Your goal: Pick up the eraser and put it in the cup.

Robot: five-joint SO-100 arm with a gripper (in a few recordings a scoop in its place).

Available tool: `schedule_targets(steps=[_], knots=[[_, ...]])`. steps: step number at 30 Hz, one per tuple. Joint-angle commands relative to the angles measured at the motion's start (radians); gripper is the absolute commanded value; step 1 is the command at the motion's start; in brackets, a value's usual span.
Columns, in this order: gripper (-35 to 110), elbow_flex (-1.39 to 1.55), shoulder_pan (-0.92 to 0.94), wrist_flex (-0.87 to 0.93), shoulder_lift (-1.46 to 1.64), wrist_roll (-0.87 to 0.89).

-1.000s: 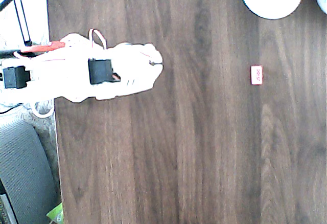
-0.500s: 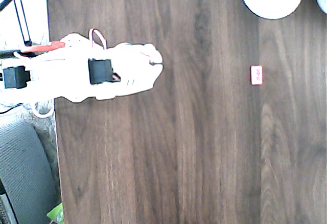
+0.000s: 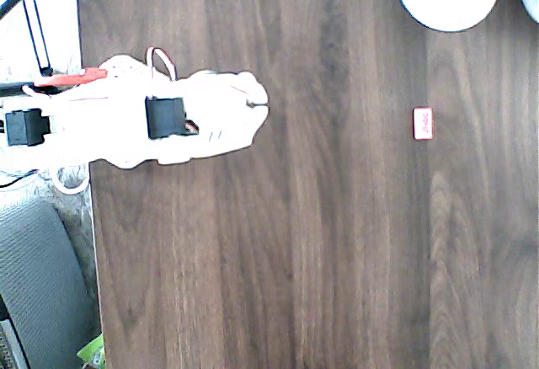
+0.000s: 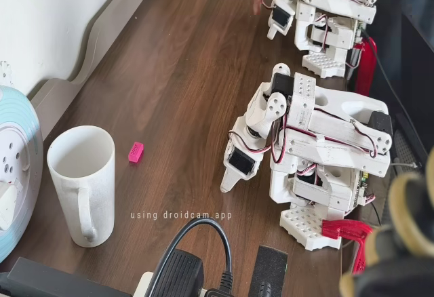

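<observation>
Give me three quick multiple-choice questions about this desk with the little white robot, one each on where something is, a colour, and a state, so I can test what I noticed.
1. Where is the eraser?
A. inside the cup
B. on the table, apart from the cup
C. in the gripper

2. What colour is the cup?
A. white
B. blue
C. black

3. How does the cup stand?
A. tipped on its side
B. upside down
C. upright, mouth open upward

Answers:
1 B, the fixed view shows the eraser lying on the wooden table beside the cup, far from the gripper.
2 A, it is plain white in both views.
3 C, its open mouth faces up, handle at the side.
</observation>
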Motion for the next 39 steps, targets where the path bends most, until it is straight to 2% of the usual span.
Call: schedule_targets(steps=[1, 7, 11, 15, 19, 21, 24, 27, 28, 30, 33, 36, 39], knots=[[3, 0.020, -0.018, 0.043, 0.043, -0.095], [0, 0.021, -0.123, 0.044, 0.043, -0.164], [0, 0.021, -0.114, 0.043, 0.043, -0.163], [0, 0.014, -0.060, 0.026, 0.043, -0.259], [0, -0.032, 0.086, 0.014, 0.044, -0.342], [0, -0.097, 0.109, 0.015, 0.043, -0.250], [0, -0.253, 0.054, 0.115, -0.008, -0.132], [0, -0.491, -0.021, 0.123, -0.336, 0.071], [0, -0.626, -0.032, 0.109, -0.549, 0.163], [5, -0.798, 0.003, 0.023, -0.873, 0.279], [9, -1.045, 0.054, -0.003, -1.224, 0.440], [11, -1.276, 0.089, 0.018, -1.471, 0.609], [12, -1.416, 0.110, 0.008, -1.577, 0.781]])
